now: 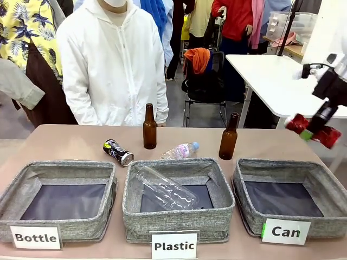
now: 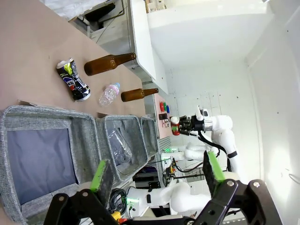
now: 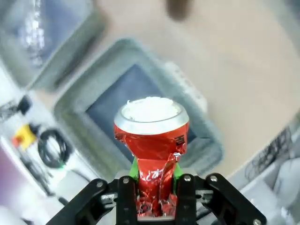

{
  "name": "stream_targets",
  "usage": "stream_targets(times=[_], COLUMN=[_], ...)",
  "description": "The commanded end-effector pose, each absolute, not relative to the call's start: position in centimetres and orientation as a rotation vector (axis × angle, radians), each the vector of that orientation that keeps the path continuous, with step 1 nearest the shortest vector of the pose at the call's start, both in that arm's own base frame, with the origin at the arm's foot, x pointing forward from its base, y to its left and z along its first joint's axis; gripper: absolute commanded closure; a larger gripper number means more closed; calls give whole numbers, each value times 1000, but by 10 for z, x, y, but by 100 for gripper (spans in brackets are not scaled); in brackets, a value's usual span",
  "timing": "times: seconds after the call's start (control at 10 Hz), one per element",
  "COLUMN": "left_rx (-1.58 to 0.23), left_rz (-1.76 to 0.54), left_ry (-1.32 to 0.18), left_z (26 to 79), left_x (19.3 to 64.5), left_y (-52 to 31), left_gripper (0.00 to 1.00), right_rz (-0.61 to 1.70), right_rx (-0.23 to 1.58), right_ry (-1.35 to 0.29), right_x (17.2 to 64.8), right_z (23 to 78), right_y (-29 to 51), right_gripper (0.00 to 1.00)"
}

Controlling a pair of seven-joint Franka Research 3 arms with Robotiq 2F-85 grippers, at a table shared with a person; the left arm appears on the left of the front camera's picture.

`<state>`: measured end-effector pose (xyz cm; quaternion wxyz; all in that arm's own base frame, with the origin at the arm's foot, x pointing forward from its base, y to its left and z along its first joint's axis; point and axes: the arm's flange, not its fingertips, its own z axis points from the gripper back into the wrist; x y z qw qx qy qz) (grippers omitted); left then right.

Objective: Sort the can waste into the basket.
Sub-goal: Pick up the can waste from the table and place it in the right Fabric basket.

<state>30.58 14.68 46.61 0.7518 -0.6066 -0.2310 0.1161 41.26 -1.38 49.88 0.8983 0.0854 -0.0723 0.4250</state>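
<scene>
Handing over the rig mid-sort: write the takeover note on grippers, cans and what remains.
Right gripper: jaws shut on the red can, held in the air near the far right of the Can basket.
Left gripper: open, empty.
Black can: on its side on the table, left of a brown bottle.
Done: red can grasped and lifted; no can in the basket yet.
Left: release the red can into the basket, then fetch the black can.
</scene>
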Motion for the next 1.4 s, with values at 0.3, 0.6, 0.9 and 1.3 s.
stream_targets(times=[0.3,0.6,0.9,1.3], left_rx=[-1325,-1325,-1325,-1325], left_rz=[231,231,231,231], left_ry=[-511,-511,-511,-511], left_z=[466,466,466,466], left_x=[304,304,304,304], left_y=[147,147,147,147], left_gripper=[0,0,0,0], right_rz=[1294,1313,1311,1313], right_rx=[282,285,308,302], right_ry=[-26,-35,-63,-52], right_x=[394,397,401,401], right_z=[482,480,480,479], right_y=[-29,-26,-25,-26], right_gripper=[100,100,21,0])
